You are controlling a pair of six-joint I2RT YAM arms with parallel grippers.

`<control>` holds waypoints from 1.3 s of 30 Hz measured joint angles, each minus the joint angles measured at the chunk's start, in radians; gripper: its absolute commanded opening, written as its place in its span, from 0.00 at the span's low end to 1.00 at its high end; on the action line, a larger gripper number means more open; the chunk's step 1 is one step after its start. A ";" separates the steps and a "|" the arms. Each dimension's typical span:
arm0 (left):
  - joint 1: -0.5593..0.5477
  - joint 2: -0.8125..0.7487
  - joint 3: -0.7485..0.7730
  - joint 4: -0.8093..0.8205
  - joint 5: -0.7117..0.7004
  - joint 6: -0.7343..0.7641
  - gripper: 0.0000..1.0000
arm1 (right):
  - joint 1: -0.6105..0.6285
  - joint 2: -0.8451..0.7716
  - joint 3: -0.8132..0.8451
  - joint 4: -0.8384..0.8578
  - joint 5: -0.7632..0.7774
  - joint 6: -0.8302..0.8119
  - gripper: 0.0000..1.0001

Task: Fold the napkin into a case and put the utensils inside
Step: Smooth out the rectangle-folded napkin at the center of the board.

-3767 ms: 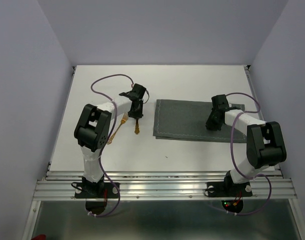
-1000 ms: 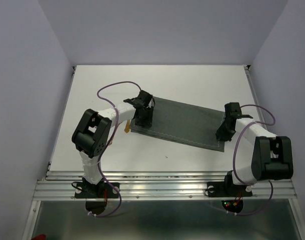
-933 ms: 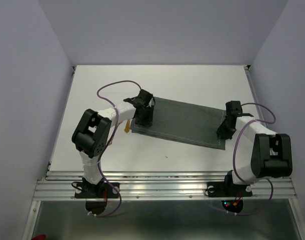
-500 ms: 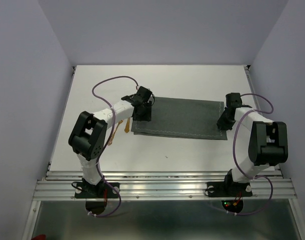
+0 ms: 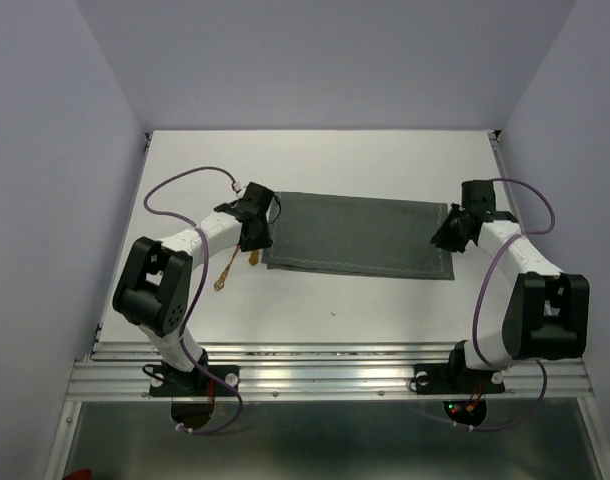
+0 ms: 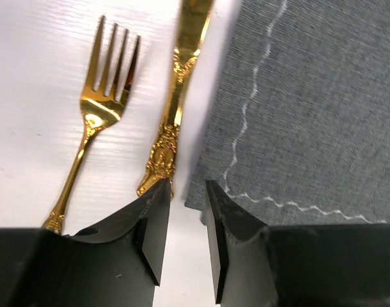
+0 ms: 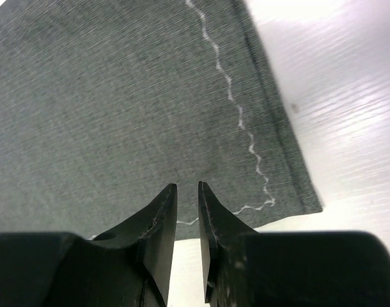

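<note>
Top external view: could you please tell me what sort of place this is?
Probably a robotics lab test cell: two arms bolted to a metal rail, plain lilac walls around a white table, a napkin and gold cutlery as props.

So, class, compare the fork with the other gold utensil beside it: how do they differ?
The fork shows four tines; the other utensil has its head out of frame. The fork lies farther from the napkin; the other utensil lies alongside its edge. Both are gold-coloured and lie flat.
</note>
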State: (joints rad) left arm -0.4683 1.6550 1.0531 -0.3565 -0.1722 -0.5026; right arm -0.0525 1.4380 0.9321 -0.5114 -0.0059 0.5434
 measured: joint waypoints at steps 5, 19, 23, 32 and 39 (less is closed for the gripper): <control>0.018 0.014 -0.011 0.028 0.012 -0.001 0.40 | 0.000 -0.003 -0.008 -0.002 -0.030 0.000 0.25; 0.016 0.070 -0.034 0.077 0.050 -0.003 0.24 | 0.000 -0.023 -0.032 -0.036 -0.016 0.000 0.25; 0.016 0.074 -0.034 0.088 0.059 -0.004 0.04 | 0.000 -0.037 -0.032 -0.042 0.007 -0.002 0.25; 0.016 0.074 -0.017 0.065 0.063 0.001 0.00 | 0.000 -0.037 -0.032 -0.079 0.077 -0.002 0.27; 0.016 0.039 -0.006 0.043 0.092 0.008 0.00 | -0.026 -0.037 -0.028 -0.143 0.160 -0.005 0.29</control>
State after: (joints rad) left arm -0.4519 1.6943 1.0470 -0.3130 -0.0803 -0.4946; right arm -0.0788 1.4010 0.9043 -0.6548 0.1539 0.5381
